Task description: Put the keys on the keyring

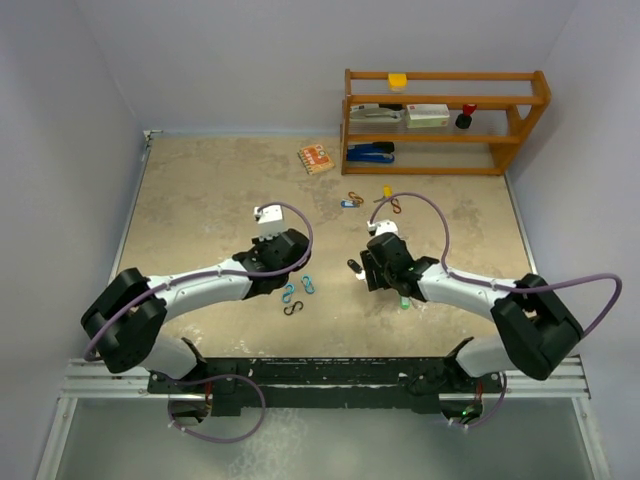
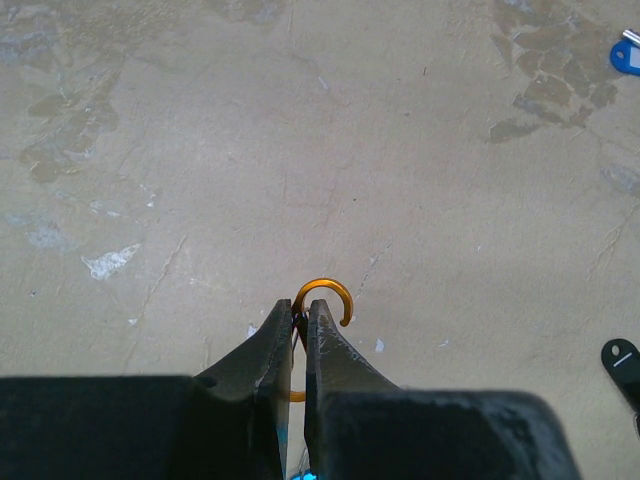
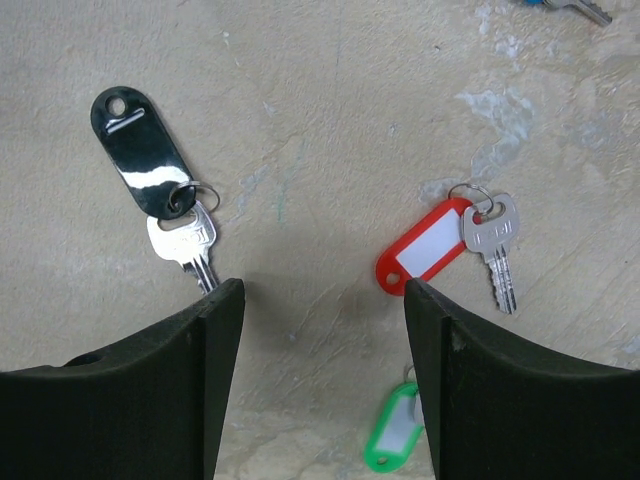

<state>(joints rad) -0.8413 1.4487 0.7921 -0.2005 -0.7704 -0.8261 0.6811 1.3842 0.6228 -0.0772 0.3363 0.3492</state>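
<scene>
Three metal keys lie on the beige table [image 3: 320, 110] beneath the spread, empty right hand [image 3: 325, 290]: black-tagged key [image 3: 150, 165], red-tagged key [image 3: 430, 245], green-tagged key [image 3: 392, 435]; the left hand [image 2: 300, 310] is clamped on an orange curved metal hook [image 2: 322, 283].

- Stretches the left arm [image 1: 200, 285] low from its base, elbow out to the side, wrist angled toward the wooden shelf [image 1: 430, 139].
- Pinches the left gripper [image 2: 300, 305] tight on an orange hook [image 2: 322, 283], its 2 fingertips almost meeting, well short of the shelf.
- Bends the right arm [image 1: 460, 285] inward from its base, wrist closer to the shelf than the left wrist yet well apart from it.
- Spreads the right gripper [image 3: 325, 290] wide, its 2 fingers [image 3: 200, 340] tilted downward.
</scene>
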